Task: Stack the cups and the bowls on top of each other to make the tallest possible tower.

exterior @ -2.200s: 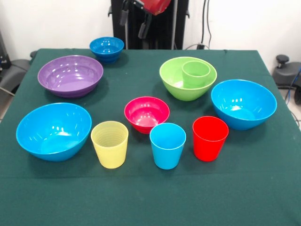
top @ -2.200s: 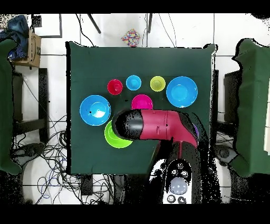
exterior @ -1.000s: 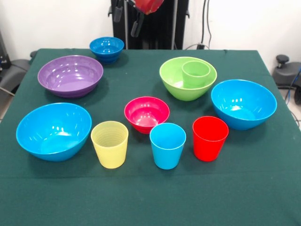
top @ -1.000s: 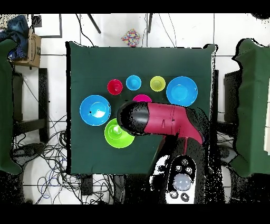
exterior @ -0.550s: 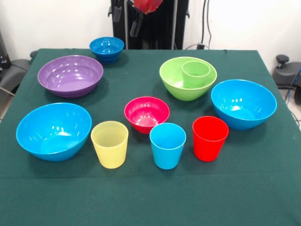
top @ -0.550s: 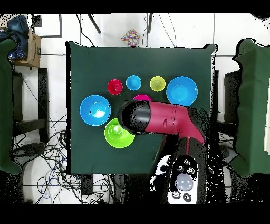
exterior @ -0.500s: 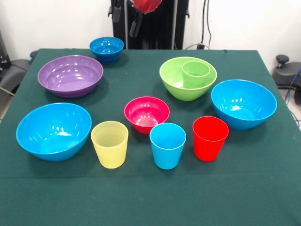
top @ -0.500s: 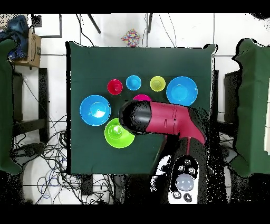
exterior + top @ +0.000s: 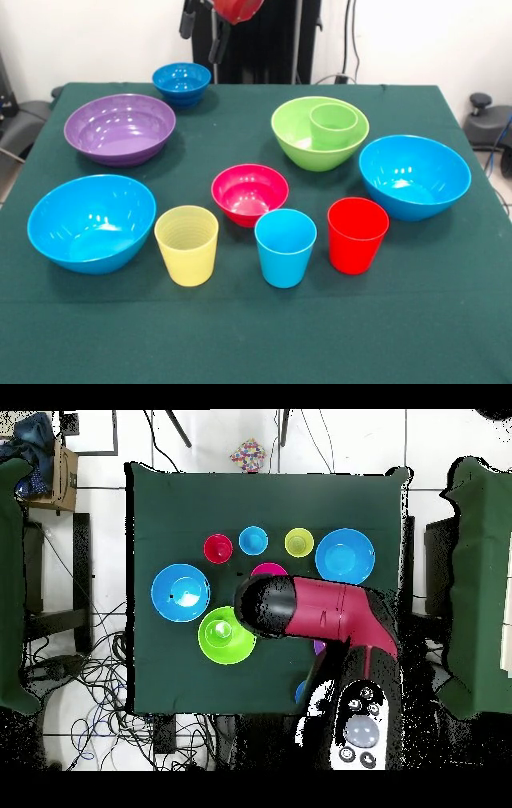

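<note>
Above the middle of the table, the gripper (image 9: 202, 30) hangs empty, fingers apart; the lime-green bowl (image 9: 298, 147), green cup (image 9: 334, 124) inside, sits to its side.

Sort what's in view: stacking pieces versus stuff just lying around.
For the job: green cup inside lime bowl; yellow cup, blue cup, red cup; the other bowls.
Lying about: cardboard box, floor cables.

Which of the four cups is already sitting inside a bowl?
The green cup: it stands upright inside the lime-green bowl. The yellow, light blue and red cups stand directly on the table.
</note>
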`<state>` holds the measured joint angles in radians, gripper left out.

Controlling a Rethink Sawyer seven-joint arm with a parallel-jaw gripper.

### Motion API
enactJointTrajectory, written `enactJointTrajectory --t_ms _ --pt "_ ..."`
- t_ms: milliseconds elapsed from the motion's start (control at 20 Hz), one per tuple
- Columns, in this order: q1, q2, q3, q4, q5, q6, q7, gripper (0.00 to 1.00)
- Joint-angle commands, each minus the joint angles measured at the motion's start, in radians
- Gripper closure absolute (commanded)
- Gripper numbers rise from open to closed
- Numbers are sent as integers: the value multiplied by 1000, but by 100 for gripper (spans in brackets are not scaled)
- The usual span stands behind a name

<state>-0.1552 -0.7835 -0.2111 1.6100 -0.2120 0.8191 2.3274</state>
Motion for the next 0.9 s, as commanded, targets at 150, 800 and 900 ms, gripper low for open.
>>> enactJointTrajectory --t_ms 150,800,900 --pt "-12 44 65 23 -24 -45 10 0" --pt "-28 37 81 54 18 -65 26 0" --pt "-26 36 79 59 15 -72 31 0"
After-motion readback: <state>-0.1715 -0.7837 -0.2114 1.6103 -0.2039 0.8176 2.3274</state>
